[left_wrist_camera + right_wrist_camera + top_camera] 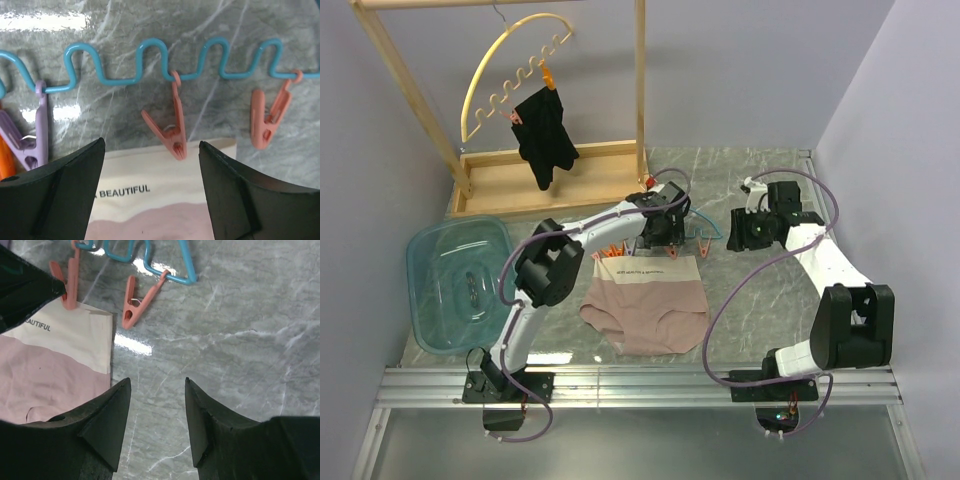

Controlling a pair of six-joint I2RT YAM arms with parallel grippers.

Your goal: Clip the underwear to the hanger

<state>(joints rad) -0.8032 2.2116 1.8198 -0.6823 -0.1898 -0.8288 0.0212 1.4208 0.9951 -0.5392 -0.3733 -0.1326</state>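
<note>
Left arm (592, 226) blocks most of the hanger (150, 55) in the overhead shot; the wrist cams show its wavy edge. Underwear (650, 310) lies flat just below it. Left gripper (151, 149) hovers over the waistband (165, 172), fingers spread, empty. Right gripper (156, 387) hangs off to the side, spread too.

This is a robotics lab test booth, not a home. Plain lavender walls (740, 70) box in a marble-patterned table (760, 300). Two robot arms (545, 270) are bolted to an aluminium rail (640, 385) at the near edge, trailing purple cables (720, 310). A wooden rack (640, 80) at the far left and a plastic tub (420, 300) on the left look like staged props.
</note>
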